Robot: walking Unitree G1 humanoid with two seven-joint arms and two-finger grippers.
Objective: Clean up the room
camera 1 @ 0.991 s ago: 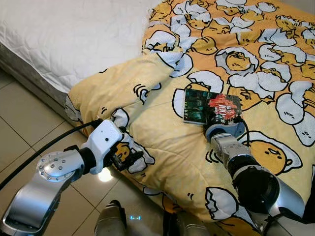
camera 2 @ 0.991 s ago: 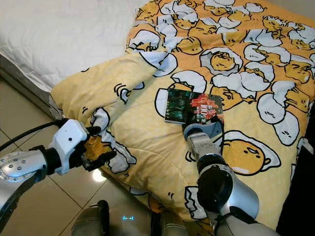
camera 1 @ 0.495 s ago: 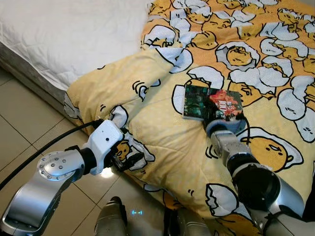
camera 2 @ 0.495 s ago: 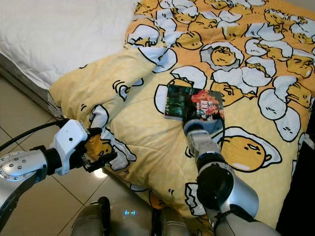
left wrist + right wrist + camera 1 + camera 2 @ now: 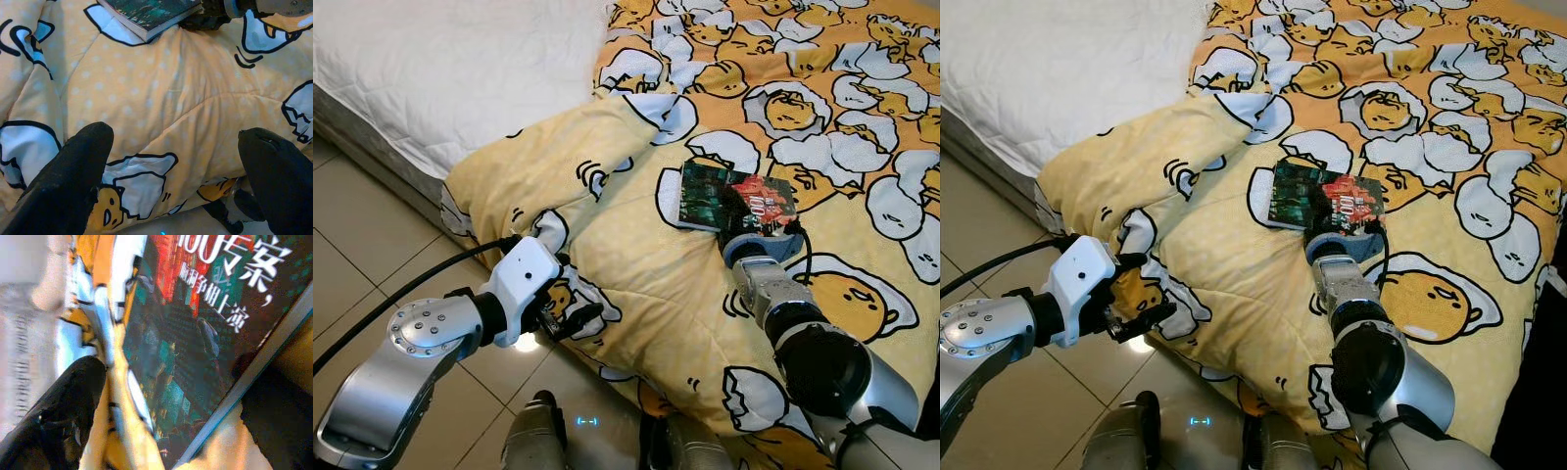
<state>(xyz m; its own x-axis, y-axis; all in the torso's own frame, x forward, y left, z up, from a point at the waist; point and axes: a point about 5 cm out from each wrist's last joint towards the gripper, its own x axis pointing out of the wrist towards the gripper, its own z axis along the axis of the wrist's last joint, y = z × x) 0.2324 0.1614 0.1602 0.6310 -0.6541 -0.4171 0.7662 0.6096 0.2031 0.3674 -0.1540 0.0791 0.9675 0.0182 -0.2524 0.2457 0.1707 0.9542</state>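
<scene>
The book (image 5: 734,200) lay flat on the yellow egg-print quilt (image 5: 636,284), the right gripper (image 5: 745,217) at its near edge with fingers spread around that edge, while the left gripper (image 5: 570,315) hovered unclenched, grasping nothing, off the quilt's overhanging corner, well apart from the book.

The book (image 5: 736,200) lies on the quilt (image 5: 636,264), which is bunched up on the mattress (image 5: 440,69) and hangs over its near edge down to the floor (image 5: 352,284). The right gripper (image 5: 751,227) sits at the book's near edge; the left gripper (image 5: 570,315) is well left of the book, by the quilt's overhang.
</scene>
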